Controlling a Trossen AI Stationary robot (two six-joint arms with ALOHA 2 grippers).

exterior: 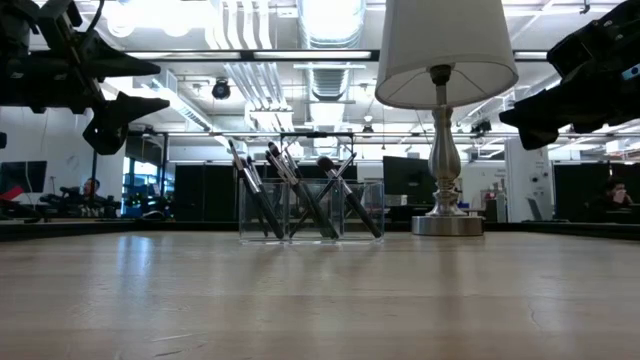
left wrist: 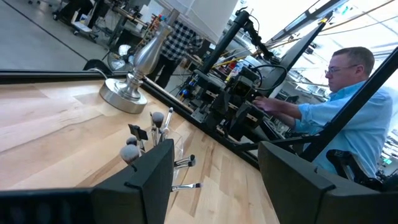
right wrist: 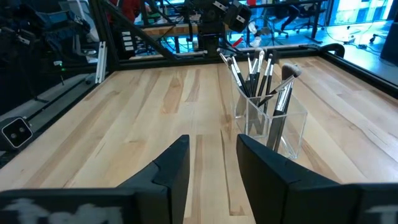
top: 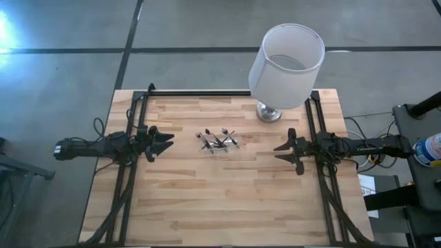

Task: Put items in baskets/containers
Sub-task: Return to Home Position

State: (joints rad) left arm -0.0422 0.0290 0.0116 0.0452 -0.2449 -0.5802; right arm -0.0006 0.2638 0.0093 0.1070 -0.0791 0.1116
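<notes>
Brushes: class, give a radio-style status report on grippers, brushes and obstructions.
Left gripper and right gripper raised either side, jaws open, empty. Brushes standing in clear organizer. Lamp off to one side, nothing in the way.

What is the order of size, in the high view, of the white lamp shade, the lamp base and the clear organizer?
1. white lamp shade, clearly largest, though nearest the camera.
2. clear organizer, with its brushes.
3. lamp base, partly hidden under the shade, so this ranking is unsure.
</notes>
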